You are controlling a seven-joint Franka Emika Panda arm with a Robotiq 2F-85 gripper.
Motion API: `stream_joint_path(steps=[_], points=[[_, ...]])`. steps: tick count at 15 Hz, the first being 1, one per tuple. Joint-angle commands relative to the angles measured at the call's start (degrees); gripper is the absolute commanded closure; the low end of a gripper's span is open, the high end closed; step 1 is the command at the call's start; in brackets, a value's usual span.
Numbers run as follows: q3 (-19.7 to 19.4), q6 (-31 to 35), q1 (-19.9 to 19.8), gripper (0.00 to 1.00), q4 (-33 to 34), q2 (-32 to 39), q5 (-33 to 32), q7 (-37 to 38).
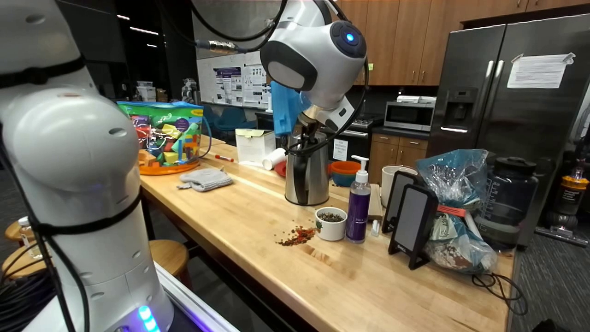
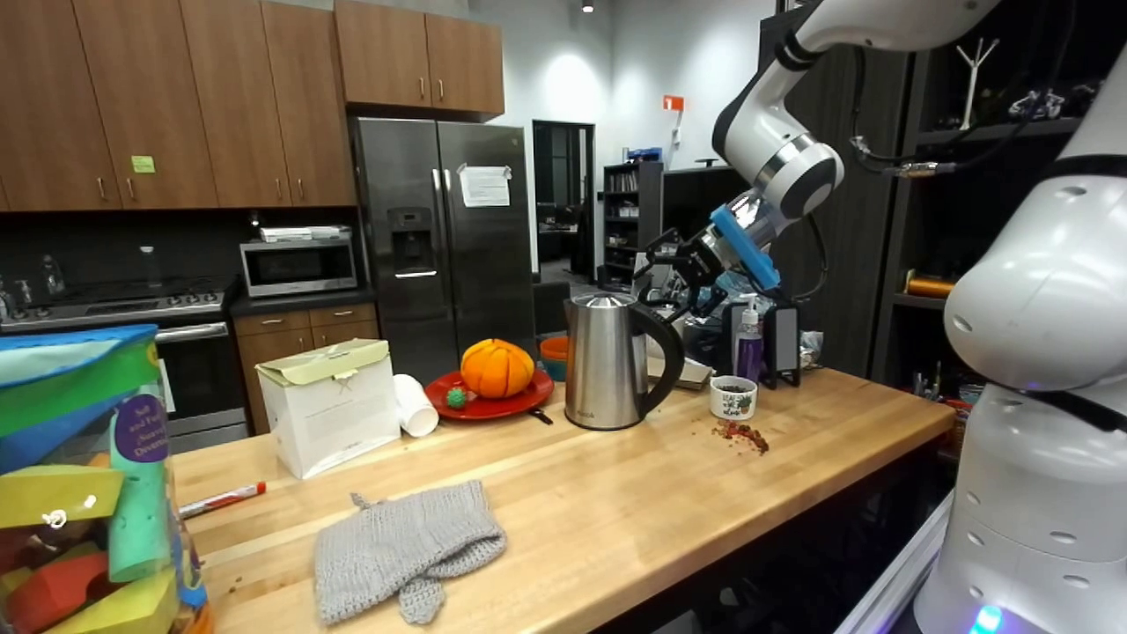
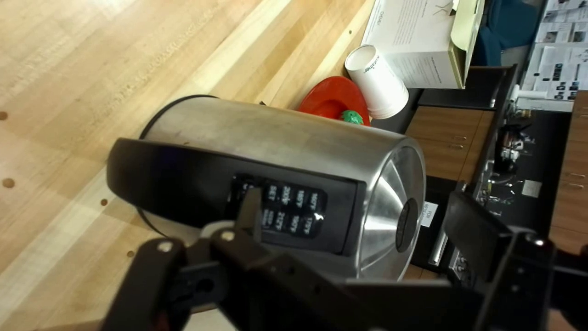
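Note:
A stainless steel kettle [image 1: 318, 177] with a black handle stands upright on the wooden table, seen in both exterior views. My gripper [image 2: 660, 283] hovers beside the kettle's top on the handle side, its fingers spread wide. In the wrist view, the kettle [image 3: 275, 133] lies sideways across the picture, showing its lid and a button panel [image 3: 294, 209] on the handle. The gripper [image 3: 358, 202] has one finger [image 3: 250, 214] in front of that panel and the other past the lid. Nothing is held; whether a finger touches the handle I cannot tell.
Near the kettle are a small white pot [image 2: 733, 405], spilled red and brown bits [image 1: 298, 236], a purple pump bottle [image 1: 358, 207] and black speakers [image 1: 412, 226]. A red plate [image 2: 493, 407] holds an orange pumpkin. A white box [image 2: 335, 409] and grey knitted cloth [image 2: 405, 550] are farther along.

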Motion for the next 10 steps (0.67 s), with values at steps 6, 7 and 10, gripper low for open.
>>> stream_joint_path(steps=[6, 7, 10], points=[[-0.01, -0.25, -0.61, 0.00, 0.30, -0.66, 0.07, 0.23], [-0.02, -0.10, -0.67, 0.00, 0.11, -1.04, 0.09, 0.09], [-0.12, 0.13, -0.90, 0.00, -0.52, -2.10, -0.04, -0.34]])
